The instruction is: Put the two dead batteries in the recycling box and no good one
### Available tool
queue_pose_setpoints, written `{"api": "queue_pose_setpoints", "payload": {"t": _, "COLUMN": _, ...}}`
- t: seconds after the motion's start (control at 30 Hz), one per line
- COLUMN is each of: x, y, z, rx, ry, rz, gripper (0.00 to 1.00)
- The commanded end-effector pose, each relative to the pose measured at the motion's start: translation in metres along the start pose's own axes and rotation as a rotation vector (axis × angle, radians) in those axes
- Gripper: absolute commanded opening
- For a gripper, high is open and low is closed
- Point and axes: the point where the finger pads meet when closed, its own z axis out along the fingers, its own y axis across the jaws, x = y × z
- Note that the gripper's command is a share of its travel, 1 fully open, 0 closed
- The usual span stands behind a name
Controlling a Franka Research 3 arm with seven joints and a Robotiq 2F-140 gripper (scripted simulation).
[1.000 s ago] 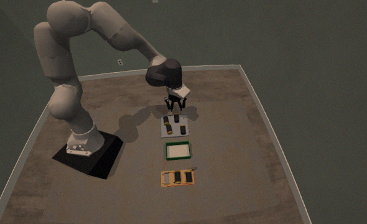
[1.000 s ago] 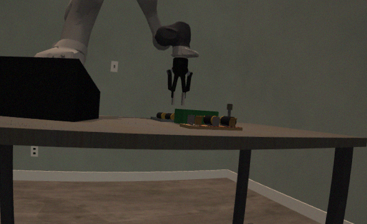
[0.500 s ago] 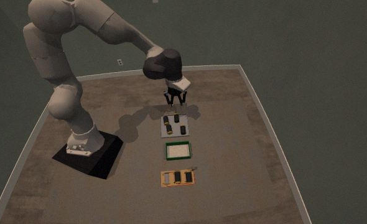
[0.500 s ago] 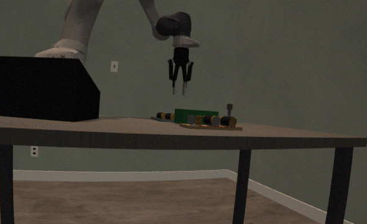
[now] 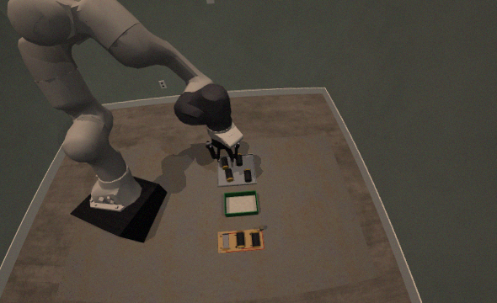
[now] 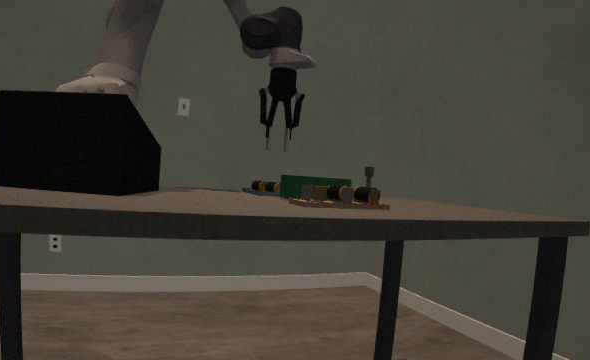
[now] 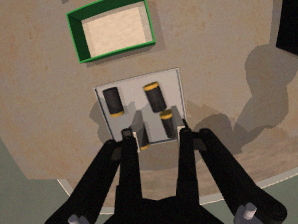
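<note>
My gripper (image 5: 227, 156) (image 6: 277, 149) (image 7: 157, 116) is open and empty, high above the grey tray (image 5: 237, 183) (image 7: 132, 89). Four black batteries with orange ends lie in the tray: one battery (image 5: 248, 176) (image 7: 113, 101), a second (image 5: 229, 175) (image 7: 155, 97), a third (image 5: 225, 163) (image 7: 168, 125) and a fourth (image 5: 239, 160), partly hidden by a finger in the wrist view. The green box (image 5: 241, 215) (image 6: 315, 184) (image 7: 75, 40) stands upright and empty. The orange board (image 5: 232, 249) holds two batteries (image 5: 240, 239) (image 5: 255, 239); its left bay is empty. The bulb (image 5: 262, 228) (image 6: 369, 171) looks grey; I cannot tell whether it is lit.
The box stands between the tray and the board. The black base block (image 5: 147, 210) (image 6: 75, 145) of the arm is to the left. The tabletop's front edge (image 6: 275, 229) shows in the exterior view.
</note>
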Motion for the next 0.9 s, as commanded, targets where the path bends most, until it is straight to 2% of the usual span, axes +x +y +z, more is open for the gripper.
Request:
{"api": "queue_pose_setpoints", "payload": {"t": 0.0, "x": 0.000, "y": -0.001, "z": -0.002, "rx": 0.011, "ry": -0.001, "rz": -0.073, "gripper": 0.29}}
{"api": "queue_pose_setpoints", "payload": {"t": 0.13, "x": 0.000, "y": -0.001, "z": -0.002, "rx": 0.011, "ry": -0.001, "rz": -0.087, "gripper": 0.29}}
{"api": "queue_pose_setpoints", "payload": {"t": 0.37, "x": 0.000, "y": -0.001, "z": -0.002, "rx": 0.011, "ry": -0.001, "rz": -0.206, "gripper": 0.29}}
{"api": "queue_pose_setpoints", "payload": {"t": 0.7, "x": 0.000, "y": -0.001, "z": -0.001, "rx": 0.011, "ry": -0.001, "rz": -0.211, "gripper": 0.29}}
{"api": "queue_pose_setpoints", "payload": {"t": 0.77, "x": 0.000, "y": -0.001, "z": 0.006, "rx": 0.011, "ry": -0.001, "rz": -0.211, "gripper": 0.29}}
{"api": "queue_pose_setpoints", "payload": {"t": 0.87, "x": 0.000, "y": -0.002, "z": 0.035, "rx": 0.011, "ry": -0.001, "rz": -0.211, "gripper": 0.29}}
